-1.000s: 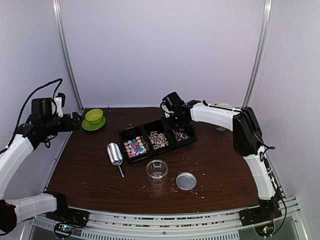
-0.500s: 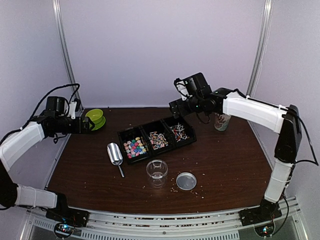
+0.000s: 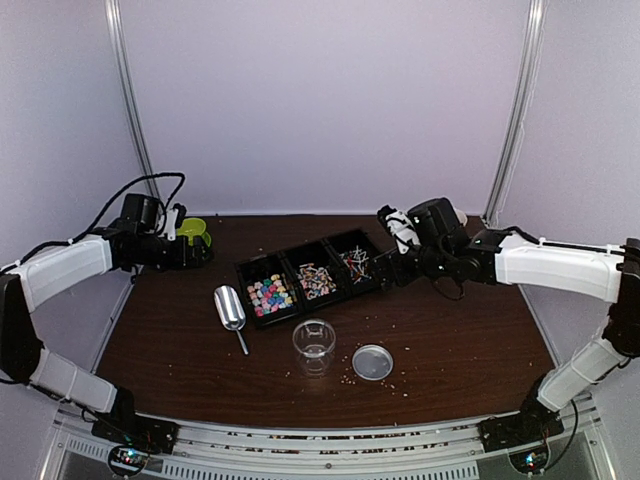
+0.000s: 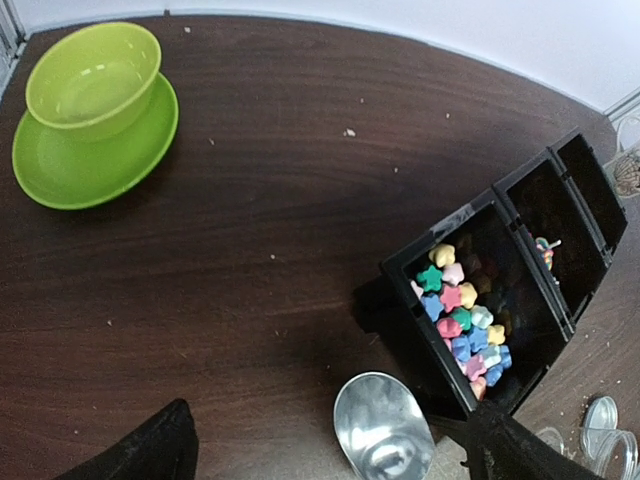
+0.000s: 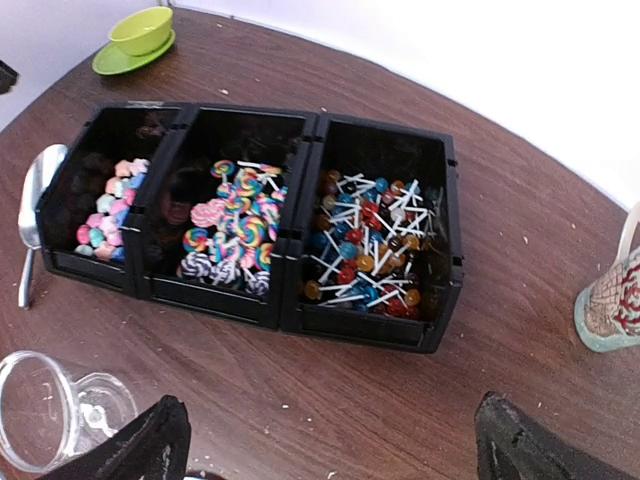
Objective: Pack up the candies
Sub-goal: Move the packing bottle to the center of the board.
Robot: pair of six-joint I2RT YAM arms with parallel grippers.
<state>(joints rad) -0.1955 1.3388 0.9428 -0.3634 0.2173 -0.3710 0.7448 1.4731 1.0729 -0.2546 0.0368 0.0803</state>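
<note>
Three bins [image 5: 365,328]; candies [image 4: 462,320] in one; one scoop [image 4: 385,435]

My gripper [image 5: 335,455], jaws spread wide, faces three joined bins [image 5: 290,310]: candies [image 5: 100,215] left, swirl lollipops [image 5: 235,225] middle, stick lollipops [image 5: 370,250] right; scoop [image 5: 33,200] beside them.

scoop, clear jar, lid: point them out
scoop [image 3: 229,305]: top external view, middle of its metal bowl
clear jar [image 3: 314,339]: top external view, its see-through wall
lid [image 3: 372,361]: top external view, centre of disc
</note>
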